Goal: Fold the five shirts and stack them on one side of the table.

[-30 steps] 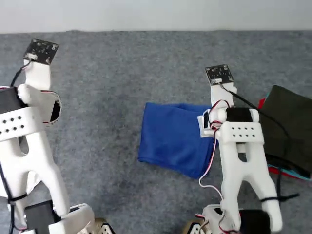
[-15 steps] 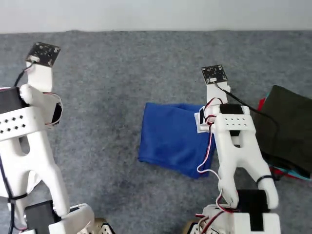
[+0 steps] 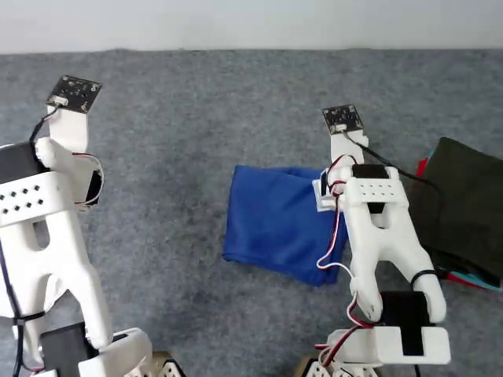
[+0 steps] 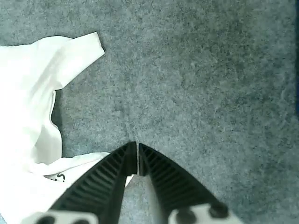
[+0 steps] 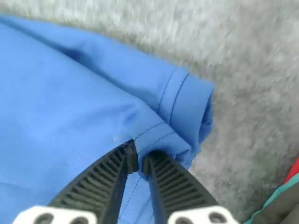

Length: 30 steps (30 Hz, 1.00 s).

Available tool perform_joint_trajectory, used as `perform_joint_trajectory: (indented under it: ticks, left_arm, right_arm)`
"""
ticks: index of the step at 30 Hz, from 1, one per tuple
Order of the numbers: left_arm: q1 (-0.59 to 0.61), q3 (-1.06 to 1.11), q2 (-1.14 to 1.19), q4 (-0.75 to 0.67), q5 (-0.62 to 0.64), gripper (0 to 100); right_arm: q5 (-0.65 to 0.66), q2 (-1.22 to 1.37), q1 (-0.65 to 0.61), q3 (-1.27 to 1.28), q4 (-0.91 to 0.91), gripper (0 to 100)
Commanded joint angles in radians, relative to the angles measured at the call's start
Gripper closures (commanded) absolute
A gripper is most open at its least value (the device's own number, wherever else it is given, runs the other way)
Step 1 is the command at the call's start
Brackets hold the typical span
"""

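High view: blue shirt (image 3: 271, 224) near-square, lying skewed | right hand (image 5: 139, 159) clamped on its fold | left hand (image 4: 138, 153) together

R pincer (image 5: 140, 157) nips blue shirt (image 5: 70, 102) — fold nr hem; grey tabletop (image 5: 261, 70).

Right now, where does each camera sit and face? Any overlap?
High view: fixed above, looking down over the grey table; shows the left arm, the right arm, a blue shirt and a dark shirt stack.
Left wrist view: on the left arm, looking along its shut fingers at table beside a white shirt.
Right wrist view: on the right arm, looking along its fingers, pinched on the blue shirt's hem fold.
Shared: high and right wrist views both show the blue shirt.
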<state>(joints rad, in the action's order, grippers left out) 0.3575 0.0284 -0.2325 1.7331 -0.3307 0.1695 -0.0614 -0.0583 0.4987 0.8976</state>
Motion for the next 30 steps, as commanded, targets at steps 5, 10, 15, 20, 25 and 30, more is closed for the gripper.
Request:
perform_joint_trajectory:
  ticks: [5, 10, 15, 20, 25, 30]
  left_arm:
    - [0.005, -0.002, -0.043, 0.003, -0.005, 99]
    - [0.006, -0.002, -0.044, 0.003, -0.008, 99]
    - [0.008, -0.002, -0.044, 0.003, -0.008, 99]
    - [0.008, -0.002, -0.044, 0.005, -0.008, 99]
    - [0.008, -0.002, -0.044, 0.005, -0.008, 99]
    - [0.008, -0.002, -0.044, 0.008, -0.008, 99]
  right_arm:
    - [0.086, -0.015, 0.004, -0.161, 0.036, 98.8]
    - [0.157, -0.004, 0.004, -0.232, 0.025, 98.8]
    - [0.216, 0.019, 0.005, -0.279, 0.008, 98.8]
    - [0.226, 0.124, 0.058, -0.387, 0.012, 98.8]
    - [0.224, 0.194, 0.067, -0.416, 0.033, 97.6]
    - [0.218, 0.163, 0.059, -0.457, 0.234, 80.9]
